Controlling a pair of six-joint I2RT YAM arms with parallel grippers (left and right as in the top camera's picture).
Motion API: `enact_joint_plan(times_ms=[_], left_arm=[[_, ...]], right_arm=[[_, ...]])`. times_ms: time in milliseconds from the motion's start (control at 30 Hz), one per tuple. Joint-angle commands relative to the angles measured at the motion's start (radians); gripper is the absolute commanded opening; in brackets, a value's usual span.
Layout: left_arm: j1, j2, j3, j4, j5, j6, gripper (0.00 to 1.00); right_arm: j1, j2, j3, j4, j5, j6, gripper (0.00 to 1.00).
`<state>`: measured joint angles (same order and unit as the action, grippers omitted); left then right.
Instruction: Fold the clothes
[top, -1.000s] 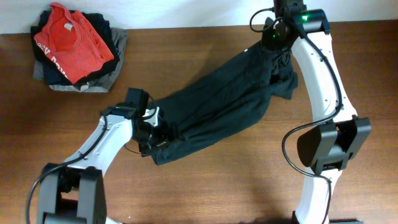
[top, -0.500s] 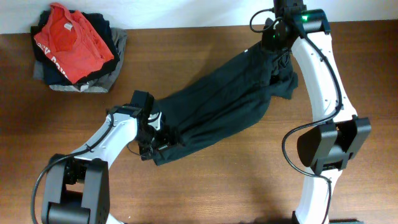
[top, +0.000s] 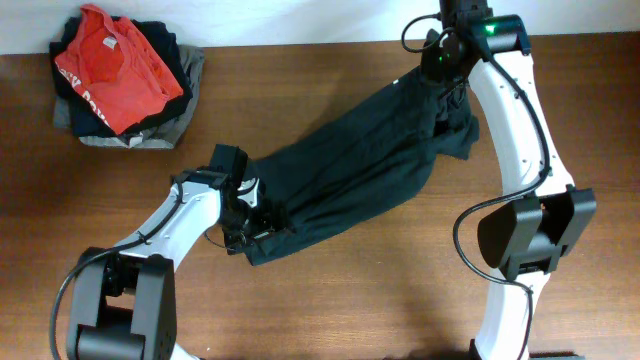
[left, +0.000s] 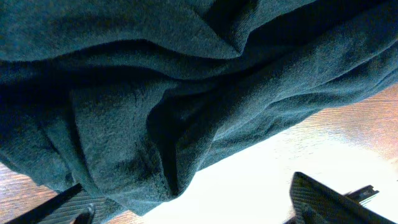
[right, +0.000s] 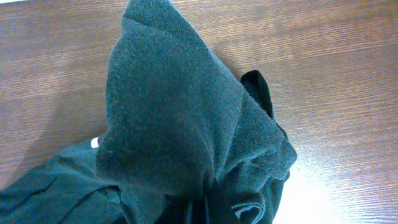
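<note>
The right gripper (top: 438, 72), at the upper right of the overhead frame, is closed tight on one end of the dark garment (top: 350, 180). Its fingers are buried in the cloth, which rises in a peak in the right wrist view. A small white mark (right: 94, 143) shows at the fabric's left edge. The left gripper (top: 248, 215), at lower left of centre, has its jaws spread wide at the garment's other end. Bunched folds lie under one finger (left: 68, 204). The garment stretches diagonally across the wooden table (top: 380, 290) between the two grippers. A red T-shirt (top: 110, 65) tops a pile of clothes (top: 125, 140) in the upper left corner, well apart.
</note>
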<state>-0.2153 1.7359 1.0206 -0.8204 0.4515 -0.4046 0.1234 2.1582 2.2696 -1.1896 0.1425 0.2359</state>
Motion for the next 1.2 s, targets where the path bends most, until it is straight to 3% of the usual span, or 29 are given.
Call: enact_joint_plan(times_ms=[0, 200, 333, 500, 567, 767, 833, 933, 1167], left_arm=[[-0.001, 0.007, 0.017, 0.013, -0.011, 0.012, 0.89], [-0.027, 0.015, 0.017, 0.022, -0.011, 0.017, 0.89], [-0.034, 0.015, 0.017, 0.028, -0.011, 0.017, 0.70], [-0.034, 0.015, 0.017, 0.037, -0.011, 0.017, 0.34], [-0.033, 0.015, 0.018, 0.051, -0.012, 0.017, 0.01], [-0.031, 0.005, 0.140, 0.013, -0.095, 0.076, 0.00], [-0.031, -0.014, 0.345, -0.076, -0.243, 0.131, 0.00], [-0.031, -0.020, 0.517, -0.144, -0.332, 0.138, 0.00], [-0.031, -0.022, 0.862, -0.206, -0.349, 0.198, 0.00]], right_arm=[[0.007, 0.007, 0.019, -0.001, 0.027, 0.008, 0.04], [0.007, 0.007, 0.019, -0.003, 0.027, 0.008, 0.04], [0.007, 0.007, 0.019, -0.003, 0.027, 0.008, 0.04], [0.007, 0.007, 0.019, -0.005, 0.027, 0.008, 0.04], [0.007, 0.006, 0.019, -0.004, 0.027, 0.008, 0.04], [0.006, -0.021, 0.030, -0.004, 0.027, 0.008, 0.04], [-0.002, -0.061, 0.075, -0.020, 0.028, 0.009, 0.04], [-0.008, -0.099, 0.106, -0.041, 0.028, 0.009, 0.04], [-0.014, -0.187, 0.177, -0.106, 0.067, 0.008, 0.04]])
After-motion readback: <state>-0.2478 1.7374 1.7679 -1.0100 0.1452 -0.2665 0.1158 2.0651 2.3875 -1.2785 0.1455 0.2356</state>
